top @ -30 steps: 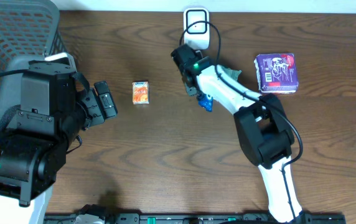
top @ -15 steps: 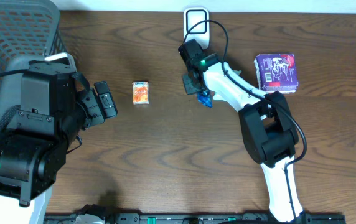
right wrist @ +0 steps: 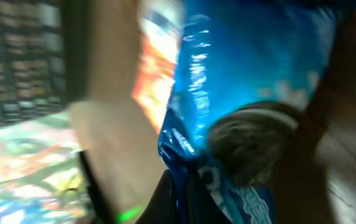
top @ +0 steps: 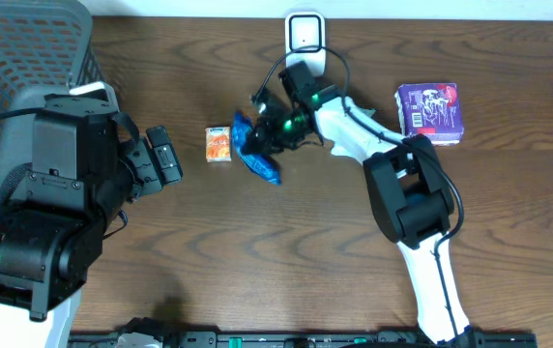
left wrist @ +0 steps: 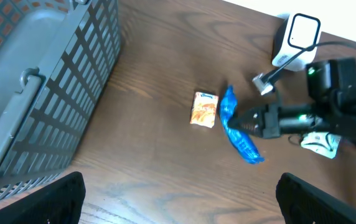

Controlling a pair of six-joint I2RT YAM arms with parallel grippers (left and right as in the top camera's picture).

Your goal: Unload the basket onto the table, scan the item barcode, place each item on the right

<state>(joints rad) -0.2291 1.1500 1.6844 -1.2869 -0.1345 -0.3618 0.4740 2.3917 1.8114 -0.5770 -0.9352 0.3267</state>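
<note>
R arm reaches across the dark wooden table, and the right gripper has its jaws clamped tight on a blue crinkly plastic packet. It pinches the packet approx. mid-length, so both ends stick out past the fingers. From the right wrist cam the packet fills most of the view, shiny and blurred, w/ print I can't read. Can't tell whether it touches the tabletop or hangs just above it.

The packet sits just beside a small orange carton, on the side nearer the white barcode scanner, which stands at the far edge of the table, near the R arm. A purple box lies well apart, off to the arm's other side.

The left gripper hangs w/ jaws spread wide, nothing between them, near the grey mesh basket.
</note>
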